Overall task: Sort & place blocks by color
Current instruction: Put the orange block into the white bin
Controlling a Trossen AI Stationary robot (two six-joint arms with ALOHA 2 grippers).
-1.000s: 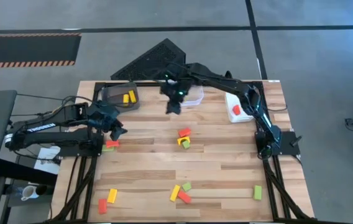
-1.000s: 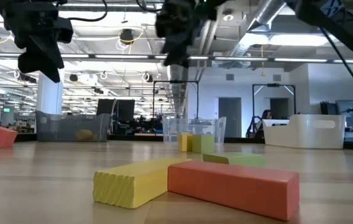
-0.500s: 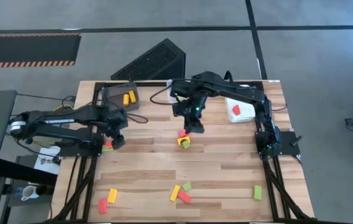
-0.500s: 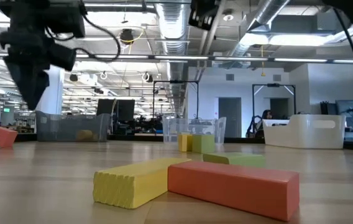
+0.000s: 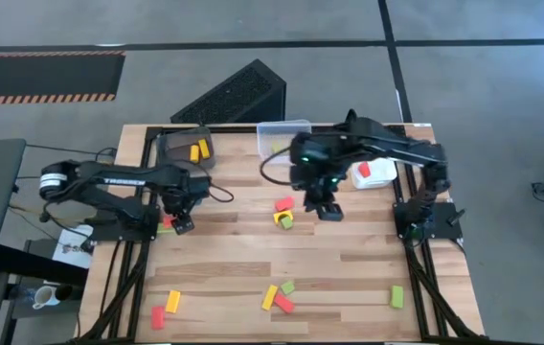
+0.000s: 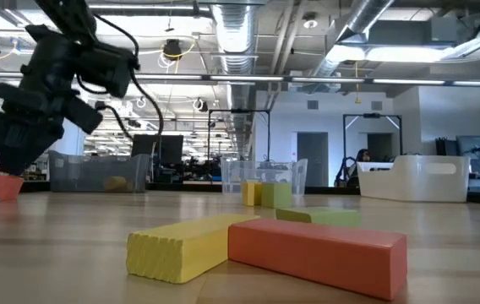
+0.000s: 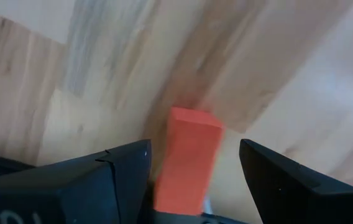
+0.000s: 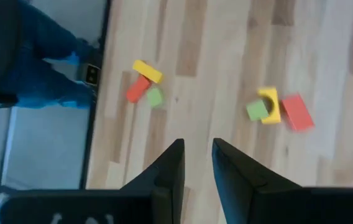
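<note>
Left wrist view is showing what is nearest: my left pincer (image 5: 183, 223) is hanging at the table's left edge with its fingers spread either side of a red block (image 7: 187, 149), a gap on each side, nothing pinched yet. A second ago it was riding higher beside that block; now it is straddling it, so I am judging a squeeze is all that is missing.

Farther out, my right pincer (image 5: 328, 212) is hovering just beside the middle cluster (image 5: 283, 214) of red, yellow and green blocks. It has swung there from over the clear bin (image 5: 277, 134) and is narrowing, only a slit showing between its fingers, nothing in them.

Farthest, the brown bin (image 5: 174, 153) is holding yellow blocks (image 5: 198, 149) and the white bin (image 5: 379, 175) a red one.
</note>
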